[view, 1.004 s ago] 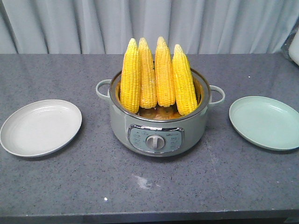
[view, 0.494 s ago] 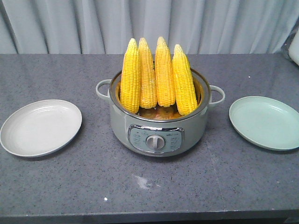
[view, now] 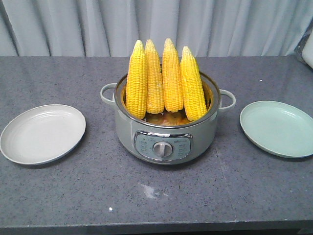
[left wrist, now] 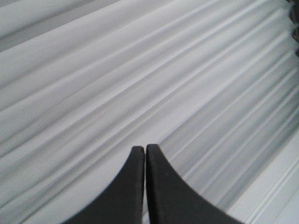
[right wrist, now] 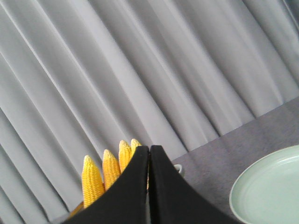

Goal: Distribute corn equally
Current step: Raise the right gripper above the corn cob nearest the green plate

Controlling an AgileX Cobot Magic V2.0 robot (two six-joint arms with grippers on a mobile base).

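Several yellow corn cobs point(view: 164, 78) stand upright, tips up, in a grey-green electric pot point(view: 166, 132) at the table's middle. A white plate point(view: 43, 133) lies left of the pot and a pale green plate point(view: 277, 128) lies right of it; both hold nothing. Neither gripper shows in the front view. My left gripper point(left wrist: 145, 148) is shut with nothing between its fingers, facing only curtain. My right gripper point(right wrist: 149, 148) is shut on nothing too, well short of the corn point(right wrist: 92, 179), whose tips rise behind its fingers, with the green plate point(right wrist: 268, 191) at lower right.
The pot has side handles point(view: 227, 99) and a front control dial point(view: 163, 149). A grey pleated curtain point(view: 156, 24) hangs behind the grey table point(view: 156, 196). A white object point(view: 308, 51) sits at the far right edge.
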